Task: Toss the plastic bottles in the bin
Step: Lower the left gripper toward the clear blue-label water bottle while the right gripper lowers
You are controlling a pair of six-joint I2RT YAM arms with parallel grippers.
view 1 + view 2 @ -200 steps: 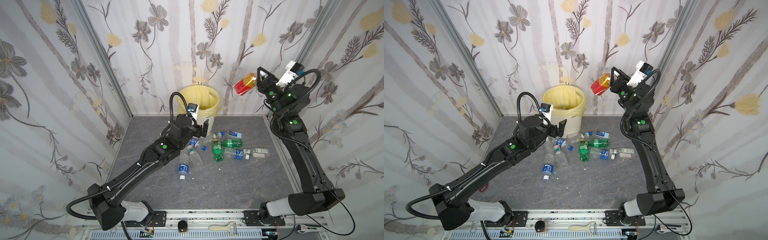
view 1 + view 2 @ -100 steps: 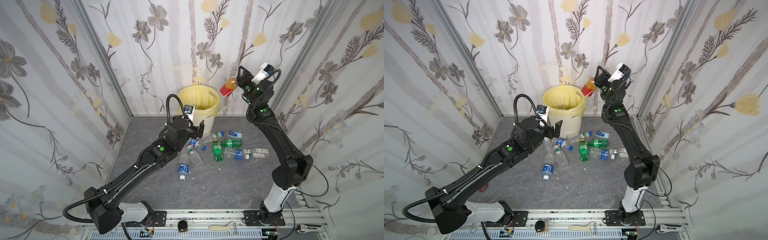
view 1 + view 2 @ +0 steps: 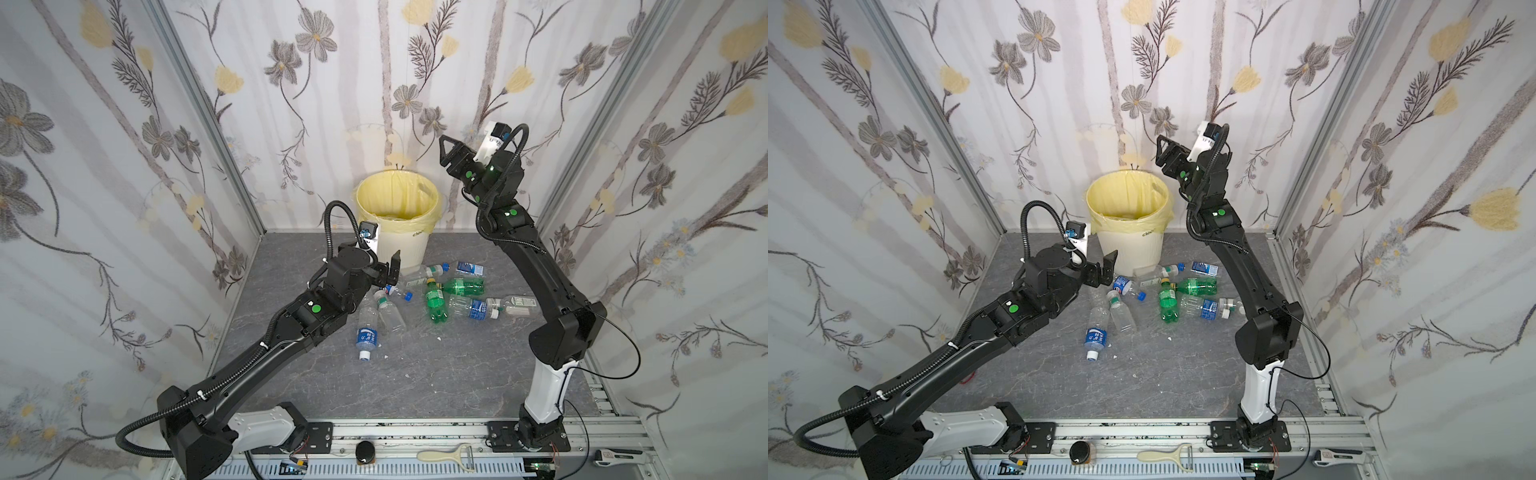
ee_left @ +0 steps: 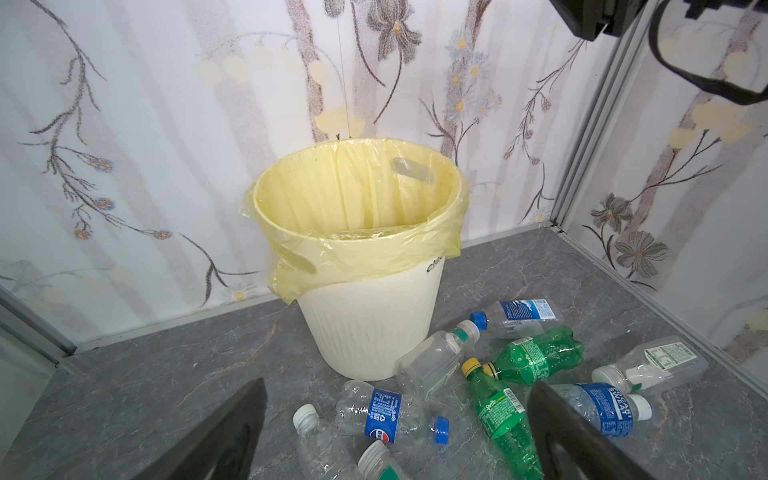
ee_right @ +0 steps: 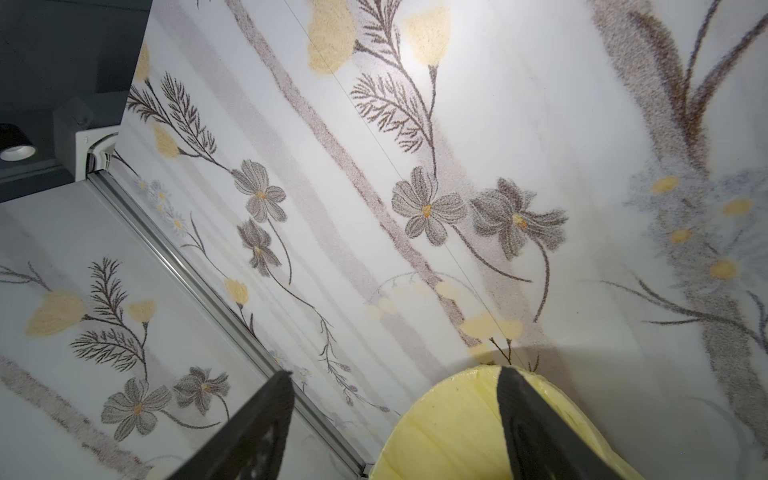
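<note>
Bin (image 3: 409, 245): stands upright on the grey floor (image 3: 415, 374) against the back wall, in the middle. A yellow bag (image 3: 419, 226) is folded over its rim. What lies inside I cannot tell.
Right claw (image 3: 443, 150): is high up, above the bin and beside its right edge. The fingers are spread, and in the right wrist view only wallpaper and the yellow rim show between them.
Left claw (image 3: 390, 272): is raised well above the floor, in front of the bin to the left. The fingers are spread wide over the nearest bottles and grip none.
Plastic bottles (image 3: 471, 309): lie scattered on the floor in front of the bin, between the two arms.
Green bottles (image 4: 536, 359): two, in the middle of the heap, with their cap ends just beside each other.
Front bottle (image 3: 368, 336): clear with a blue label, white cap toward the front rail.
</note>
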